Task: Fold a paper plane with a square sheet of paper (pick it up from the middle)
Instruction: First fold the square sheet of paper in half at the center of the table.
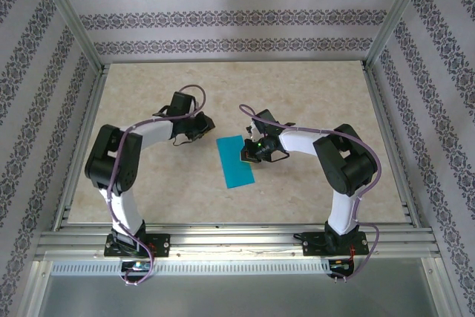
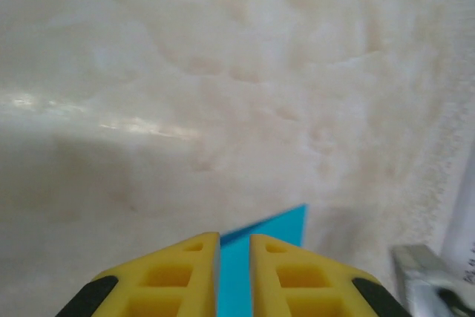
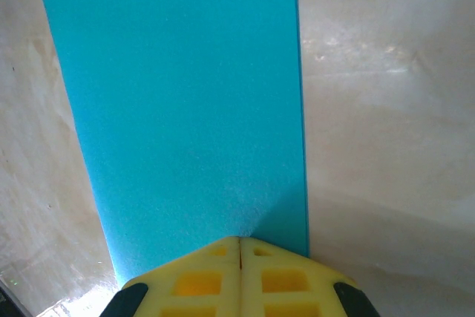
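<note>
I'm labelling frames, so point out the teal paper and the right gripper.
teal paper (image 3: 178, 94): right wrist view, middle of the sheet.
right gripper (image 3: 239, 241): right wrist view, between its closed fingertips.

Lab-style robot test cell: aluminium-profile frame (image 1: 223, 237) enclosing marble-look tabletop (image 1: 312, 102), wallpaper-print backdrop panels (image 1: 223, 16) on three sides.

The teal-blue sheet of paper (image 3: 178, 109) looked matt and finely grained, smooth but for a slight pucker. The beige marbled tabletop (image 2: 223, 72) carried a soft sheen with pale glare streaks. The right gripper (image 3: 239, 243) had matt yellow moulded-plastic fingers (image 3: 197, 281). The silver frame rails (image 1: 237, 237) looked like brushed metal.
</note>
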Controlling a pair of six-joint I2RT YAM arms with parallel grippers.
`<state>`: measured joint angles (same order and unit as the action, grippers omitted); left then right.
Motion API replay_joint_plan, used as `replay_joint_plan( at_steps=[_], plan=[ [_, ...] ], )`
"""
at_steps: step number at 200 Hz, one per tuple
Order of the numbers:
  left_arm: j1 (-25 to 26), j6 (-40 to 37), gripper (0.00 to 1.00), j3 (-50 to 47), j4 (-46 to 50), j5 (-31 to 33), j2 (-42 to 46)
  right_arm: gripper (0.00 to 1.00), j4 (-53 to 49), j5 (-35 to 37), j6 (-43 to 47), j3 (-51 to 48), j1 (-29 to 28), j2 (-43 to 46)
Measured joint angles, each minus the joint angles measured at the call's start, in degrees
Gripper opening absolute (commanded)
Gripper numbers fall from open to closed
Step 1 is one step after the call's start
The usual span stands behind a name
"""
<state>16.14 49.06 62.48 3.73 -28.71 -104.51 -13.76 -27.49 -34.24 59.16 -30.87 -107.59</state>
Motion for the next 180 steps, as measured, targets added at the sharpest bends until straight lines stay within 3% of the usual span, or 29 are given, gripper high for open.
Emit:
replay_joint_plan(
  at_steps=[52, 109, 152, 180],
  plan=[
    [4.72, 0.96, 0.15, -9.25, -3.21, -4.35, 11.23, 0.0, 0.0, 0.0, -0.02, 0.0, 0.0, -0.02],
    [12.37, 4.63, 0.11, -20.92, -8.48, -8.17, 10.36, 0.0, 0.0, 0.0, -0.02, 0.0, 0.0, 0.0],
    [12.46, 8.15, 0.03, -27.5, -16.39, -8.76, 8.39, 0.0, -0.02, 0.0, -0.02, -0.02, 0.0, 0.0],
    [12.52, 9.05, 0.02, -29.53, -20.04, -8.37, 8.98, 0.0, -0.02, 0.0, -0.02, -0.02, 0.0, 0.0]
  ],
)
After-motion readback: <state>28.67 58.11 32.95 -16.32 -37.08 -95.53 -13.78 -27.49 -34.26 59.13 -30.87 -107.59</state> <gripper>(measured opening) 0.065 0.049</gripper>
